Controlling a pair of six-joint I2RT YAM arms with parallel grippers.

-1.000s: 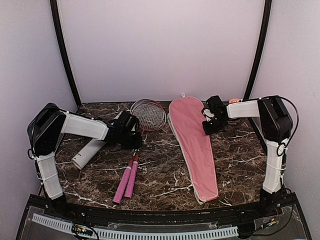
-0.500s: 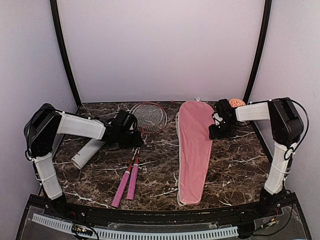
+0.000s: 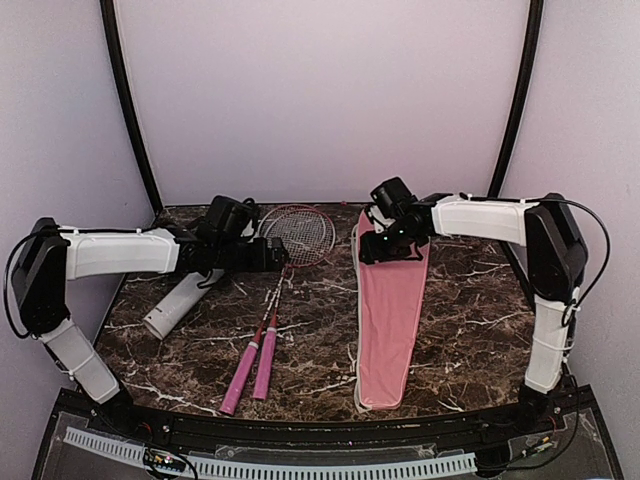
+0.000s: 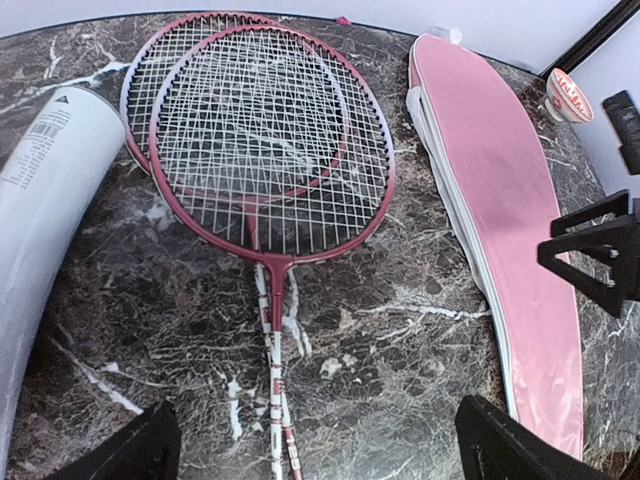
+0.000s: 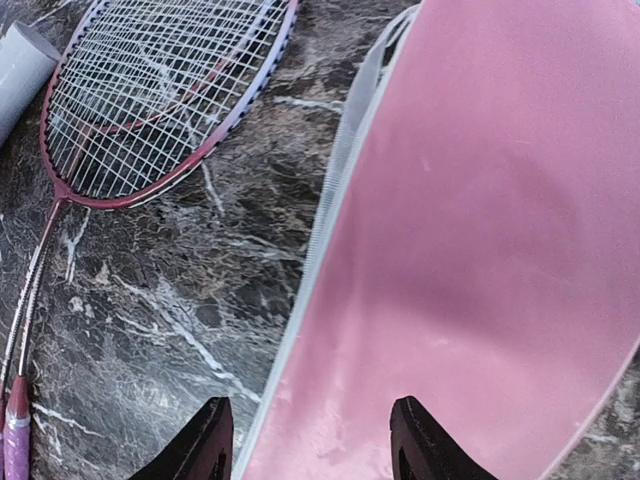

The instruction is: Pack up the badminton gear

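**Badminton gear, laid out flat**

Two rackets [image 3: 272, 310] with pink handles lie side by side, their red-framed heads overlapping toward the back. A pale grey tube [image 3: 180, 305] lies on its side just left of them. The pink cover [image 3: 390, 310], edged in white, lies flat to their right, wide end at the back.

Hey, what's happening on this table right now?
Two robot arms are packing up badminton gear. The left end effector hangs open over the two stacked rackets, near where the shafts meet the heads, holding nothing. The right end effector hovers, jaws apart, over the wide end of the pink cover, which lies flat on the marble table. The grey tube lies at the left. The rackets are not in the cover yet.
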